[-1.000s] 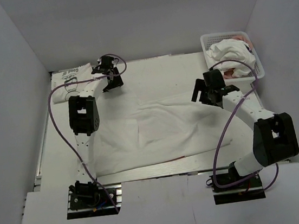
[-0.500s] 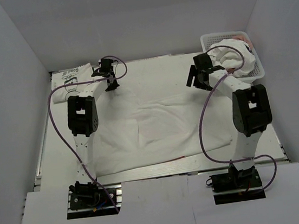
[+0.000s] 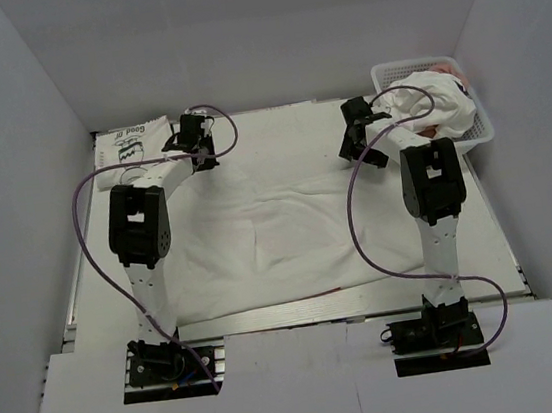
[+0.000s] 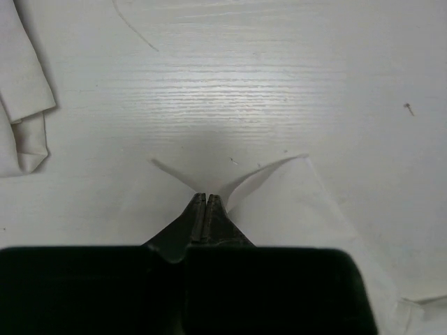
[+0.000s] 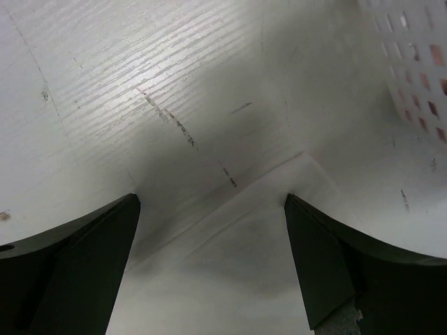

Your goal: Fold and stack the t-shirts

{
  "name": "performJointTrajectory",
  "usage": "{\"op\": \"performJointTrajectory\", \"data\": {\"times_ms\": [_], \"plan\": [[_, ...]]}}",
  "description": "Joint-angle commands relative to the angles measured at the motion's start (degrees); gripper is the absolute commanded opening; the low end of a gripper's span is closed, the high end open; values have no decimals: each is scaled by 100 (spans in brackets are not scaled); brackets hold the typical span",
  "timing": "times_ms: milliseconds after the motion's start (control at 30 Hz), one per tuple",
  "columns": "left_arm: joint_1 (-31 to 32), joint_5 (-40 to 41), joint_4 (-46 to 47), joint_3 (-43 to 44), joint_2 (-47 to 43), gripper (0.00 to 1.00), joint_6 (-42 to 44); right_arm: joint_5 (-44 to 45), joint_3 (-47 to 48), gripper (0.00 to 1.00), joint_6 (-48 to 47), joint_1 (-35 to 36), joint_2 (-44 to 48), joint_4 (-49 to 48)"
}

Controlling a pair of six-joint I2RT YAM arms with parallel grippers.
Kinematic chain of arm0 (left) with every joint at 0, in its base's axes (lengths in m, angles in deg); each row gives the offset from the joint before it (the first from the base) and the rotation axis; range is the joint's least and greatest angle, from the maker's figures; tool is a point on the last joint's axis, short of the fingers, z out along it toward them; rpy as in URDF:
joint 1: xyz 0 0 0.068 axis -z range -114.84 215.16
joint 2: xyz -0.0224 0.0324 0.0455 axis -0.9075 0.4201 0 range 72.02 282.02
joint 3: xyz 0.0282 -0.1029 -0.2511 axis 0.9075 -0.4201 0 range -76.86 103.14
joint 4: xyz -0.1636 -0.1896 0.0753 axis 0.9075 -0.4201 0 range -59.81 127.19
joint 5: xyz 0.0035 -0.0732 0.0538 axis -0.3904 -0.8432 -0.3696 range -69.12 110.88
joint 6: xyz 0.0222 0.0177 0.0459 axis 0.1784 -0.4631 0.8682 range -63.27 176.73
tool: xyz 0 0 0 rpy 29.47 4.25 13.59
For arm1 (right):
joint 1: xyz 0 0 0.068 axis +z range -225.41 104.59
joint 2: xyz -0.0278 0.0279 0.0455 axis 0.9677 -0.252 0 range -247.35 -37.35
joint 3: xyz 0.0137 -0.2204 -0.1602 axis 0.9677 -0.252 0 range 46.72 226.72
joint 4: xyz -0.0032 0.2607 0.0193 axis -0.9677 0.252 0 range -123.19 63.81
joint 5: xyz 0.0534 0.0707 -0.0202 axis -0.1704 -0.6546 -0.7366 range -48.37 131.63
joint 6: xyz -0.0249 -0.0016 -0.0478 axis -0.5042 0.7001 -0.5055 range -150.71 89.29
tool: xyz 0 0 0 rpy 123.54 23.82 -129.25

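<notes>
A large white t-shirt [image 3: 280, 236] lies spread over the middle of the table. My left gripper [image 3: 200, 157] is at its far left corner. In the left wrist view the gripper [image 4: 207, 197] is shut on a raised peak of that cloth [image 4: 279, 202]. My right gripper [image 3: 359, 146] hangs over the shirt's far right corner, next to the basket. In the right wrist view it [image 5: 213, 201] is open, with the shirt's corner [image 5: 244, 251] lying flat between the fingers. A folded t-shirt with black lettering [image 3: 128, 149] sits at the far left.
A white lattice basket [image 3: 410, 65] at the far right holds a heap of white and pink cloth [image 3: 429, 102]; its wall [image 5: 412, 56] is close to my right gripper. The folded t-shirt's edge [image 4: 21, 91] lies left of my left gripper. White walls enclose the table.
My left gripper has shut on the shirt's far left corner. My right arm has lowered to the shirt's far right corner by the basket, still open.
</notes>
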Motion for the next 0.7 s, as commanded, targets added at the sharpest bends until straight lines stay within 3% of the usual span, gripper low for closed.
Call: {"op": "performJointTrajectory", "data": {"times_ms": [0, 67, 167, 200, 333, 400, 667], "plan": [[35, -298, 428, -310, -732, 0, 296, 97, 213, 90, 201, -18, -149, 317], [35, -368, 428, -495, -838, 0, 296, 9, 82, 85, 193, 17, -53, 352], [35, -509, 498, -714, -1066, 0, 349, 0, -410, 67, 184, 17, 316, 150], [35, -570, 498, -811, -1128, 0, 349, -18, -802, 47, 201, 26, 525, -76], [35, -623, 647, -1250, -1497, 0, 349, -19, -1246, 8, 184, 26, 949, -237], [35, -623, 647, -1409, -1690, 0, 349, -44, -1290, 0, 131, 26, 1107, -185], [87, -1133, 700, -2999, -3305, 0, -353, -53, -1772, 0, -176, 228, 1993, -518]]}}
